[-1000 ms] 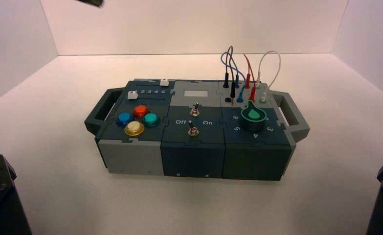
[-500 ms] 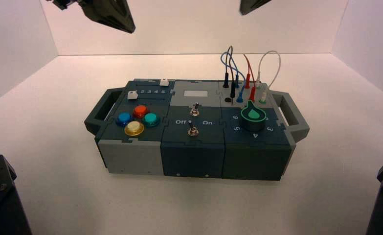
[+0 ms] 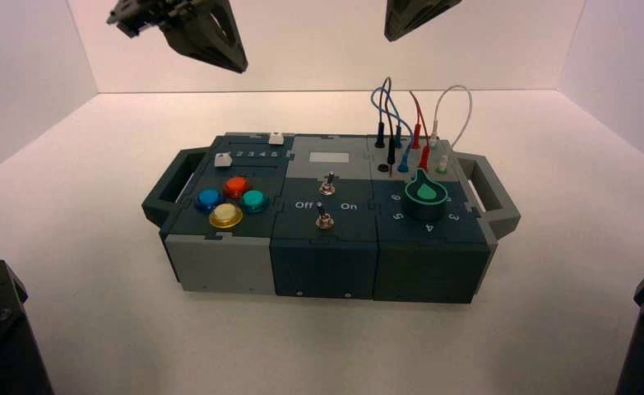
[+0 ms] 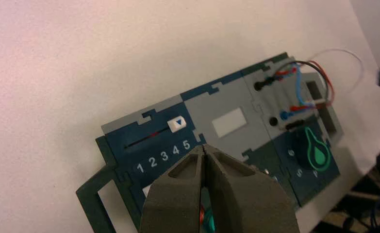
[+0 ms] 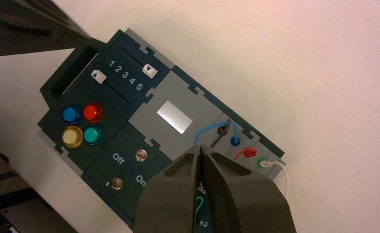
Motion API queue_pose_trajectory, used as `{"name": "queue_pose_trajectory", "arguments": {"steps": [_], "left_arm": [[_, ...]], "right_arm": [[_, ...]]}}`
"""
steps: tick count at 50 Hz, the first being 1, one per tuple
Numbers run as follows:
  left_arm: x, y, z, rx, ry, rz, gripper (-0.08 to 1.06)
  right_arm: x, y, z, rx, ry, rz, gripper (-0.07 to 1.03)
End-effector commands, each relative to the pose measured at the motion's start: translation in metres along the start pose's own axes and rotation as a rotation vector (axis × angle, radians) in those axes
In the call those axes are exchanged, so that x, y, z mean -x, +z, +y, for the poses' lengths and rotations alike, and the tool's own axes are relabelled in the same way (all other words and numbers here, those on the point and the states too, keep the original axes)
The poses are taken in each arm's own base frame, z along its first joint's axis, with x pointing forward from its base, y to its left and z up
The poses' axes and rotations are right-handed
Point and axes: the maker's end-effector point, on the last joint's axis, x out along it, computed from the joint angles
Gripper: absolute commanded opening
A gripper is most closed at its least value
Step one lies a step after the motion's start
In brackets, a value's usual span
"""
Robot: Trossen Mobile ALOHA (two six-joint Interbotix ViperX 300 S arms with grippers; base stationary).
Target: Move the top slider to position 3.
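Left gripper (image 3: 183, 33) hangs high above the box's rear left, fingers pressed together tip to tip with nothing between them, as the left wrist view shows; well clear of the box (image 3: 220, 263).

Top slider (image 3: 276, 138): white cube knob on the rear track of the box's left module. In the left wrist view the knob (image 4: 177, 123) sits at the track end beside digit 5, its blue triangle pointing toward the digit row. Position 3 (image 4: 164, 156) lies mid-row, apart from the knob.

Lower slider knob (image 3: 224, 160) sits at the row's opposite end, near digit 1. In front of it, four round buttons (image 3: 231, 201): blue, red, teal, yellow.

Right gripper (image 3: 417, 15) is high over the rear centre, fingers likewise clenched empty, well above the wires (image 3: 409, 115).
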Motion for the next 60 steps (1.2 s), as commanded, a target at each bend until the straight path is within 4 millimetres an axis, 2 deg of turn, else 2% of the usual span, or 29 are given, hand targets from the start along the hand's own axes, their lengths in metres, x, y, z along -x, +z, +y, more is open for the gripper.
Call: {"name": "queue_pose_trajectory", "arguments": {"steps": [1,14,25,39,51,60], "left_arm": [[-0.004,0.012,-0.002,0.008,0.006,-0.030,-0.03],[-0.031,0.008,-0.001,0.028,0.028,0.010,-0.03],[-0.050,0.004,-0.009,0.042,0.041,0.046,-0.03],[-0.063,0.001,-0.004,0.057,0.083,0.069,-0.03],[-0.067,0.010,-0.003,0.063,0.090,0.038,-0.03],[-0.071,0.014,-0.012,0.064,0.078,0.038,-0.03]], "right_arm": [[0.004,0.006,0.003,0.004,0.006,-0.026,-0.02],[0.001,0.001,0.005,0.008,0.010,-0.011,-0.02],[-0.001,-0.001,0.005,0.011,0.009,-0.005,-0.02],[0.000,0.000,0.005,0.012,0.006,-0.011,-0.02],[-0.001,0.001,0.004,0.015,0.004,-0.016,-0.02],[-0.002,0.001,0.004,0.015,0.004,-0.014,-0.02]]}}
